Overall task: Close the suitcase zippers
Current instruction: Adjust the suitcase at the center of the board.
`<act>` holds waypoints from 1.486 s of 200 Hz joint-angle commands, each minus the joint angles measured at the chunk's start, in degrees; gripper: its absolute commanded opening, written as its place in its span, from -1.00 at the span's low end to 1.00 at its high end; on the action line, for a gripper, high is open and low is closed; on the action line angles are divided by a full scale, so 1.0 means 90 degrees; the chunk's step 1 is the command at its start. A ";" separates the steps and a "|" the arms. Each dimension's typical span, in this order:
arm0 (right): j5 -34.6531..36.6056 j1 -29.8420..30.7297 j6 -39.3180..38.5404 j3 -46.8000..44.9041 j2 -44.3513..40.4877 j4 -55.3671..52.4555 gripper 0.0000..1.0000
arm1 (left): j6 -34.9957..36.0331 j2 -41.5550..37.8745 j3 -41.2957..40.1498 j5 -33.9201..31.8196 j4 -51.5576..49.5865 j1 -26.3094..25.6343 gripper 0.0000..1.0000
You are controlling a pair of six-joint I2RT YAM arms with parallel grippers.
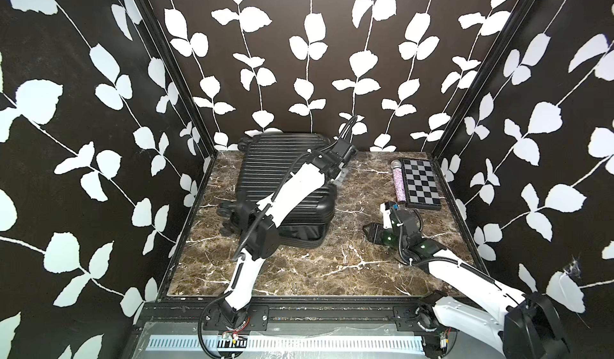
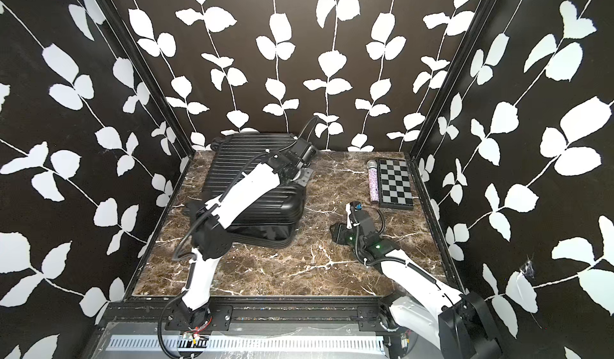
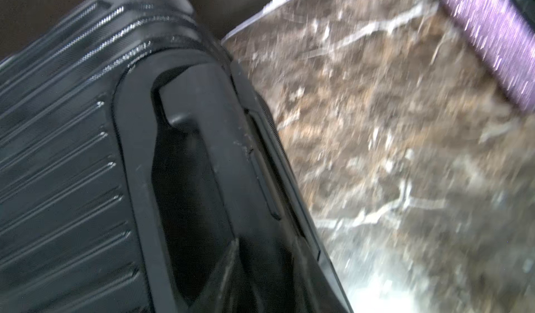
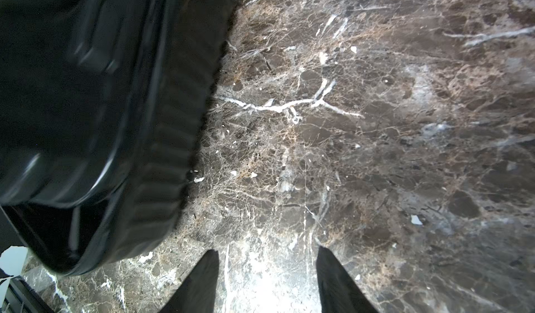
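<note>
- Back left of the marble table (image 1: pixel 315 267): suitcase (image 1: pixel 285 174), lying flat, one ribbed shell facing up, wheels along its left side, far end close to the back wall.
- Stretched across the suitcase from the near edge of the table: left arm, with the left gripper (image 1: pixel 341 176) at the suitcase's right rim, about halfway along that side.
- Close under the left wrist camera: handle (image 3: pixel 208 152) of the suitcase, set in its black recess, ribs of the shell to one side, bare marble to the other.
- Zippers (image 3: pixel 267 117): toothed black strip along the rim just beside the handle, seen in the left wrist view. Pulls not to be made out.
- Left fingers not clearly shown in any view, and the wrist picture smeared. Cannot tell whether parted, closed or pinching anything.
- Near right corner of the suitcase (image 4: pixel 101 123): upper shell seemingly sitting a little off the lower one, with a dark gap between the two in the right wrist view.
- Right gripper (image 4: pixel 267 250), also seen in a top view (image 2: pixel 335 232): low over bare marble, near that corner and to its right, not touching it.
- Right fingers (image 4: pixel 202 282) well parted, only tabletop between them, nothing held.
- Back right corner of the table: checkered box (image 1: pixel 420 186), flat, along the right wall.
- Just beside the box's left edge and parallel to it: glittery purple microphone (image 1: pixel 398 183), silver head toward the back wall. Both well apart from the suitcase.
</note>
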 commanded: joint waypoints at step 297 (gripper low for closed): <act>-0.1049 -0.1930 -0.1172 0.0986 0.1224 -0.0331 -0.15 | 0.3746 -0.2490 -0.2731 0.3243 -0.0208 -0.0081 -0.98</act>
